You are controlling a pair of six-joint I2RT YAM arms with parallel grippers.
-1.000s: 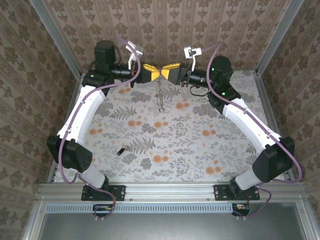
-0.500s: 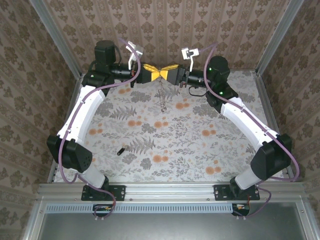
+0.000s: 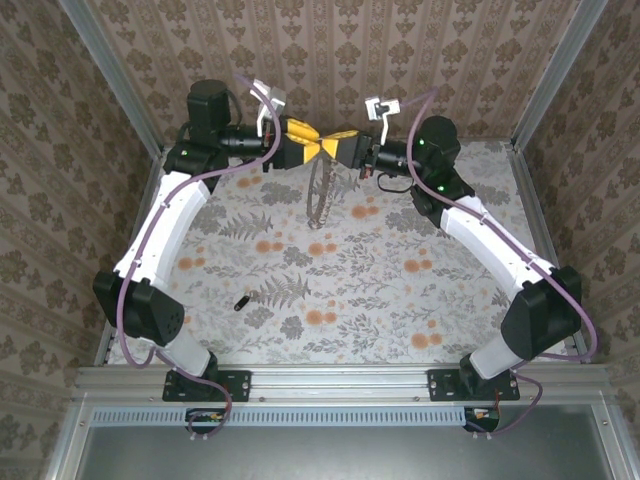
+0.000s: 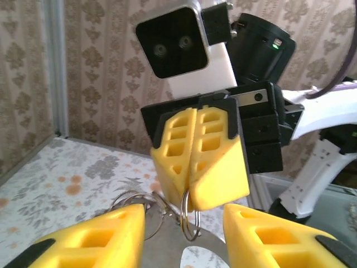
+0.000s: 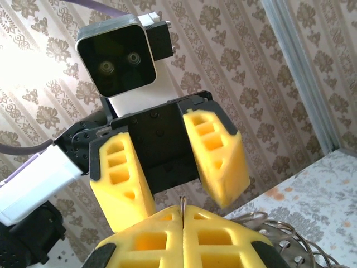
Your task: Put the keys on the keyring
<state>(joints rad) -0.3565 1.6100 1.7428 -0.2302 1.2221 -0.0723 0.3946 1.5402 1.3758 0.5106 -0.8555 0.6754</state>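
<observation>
At the near edge of the table (image 3: 400, 300), the two arm bases are bolted to a metal rail, and the top beyond them is covered in a grey flowered print with orange blooms. Toward the near left corner lies the key (image 3: 240, 302), a tiny dark piece flat on the print, well apart from everything else. Farther back, over the middle of the far edge, the keyring (image 3: 312, 198) hangs upright in the air, a large thin brownish-grey metal hoop with a ridged rim. Above it the right gripper (image 3: 332, 148) has its yellow ribbed fingers (image 4: 215, 162) pressed flat together on a thin wire loop (image 4: 182, 212) at the top of the keyring, other small loops dangling beside it. Facing it tip to tip, the left gripper (image 3: 310, 138) has its fingers (image 5: 120, 184) spread well apart, one on each side of the loops, gripping nothing
</observation>
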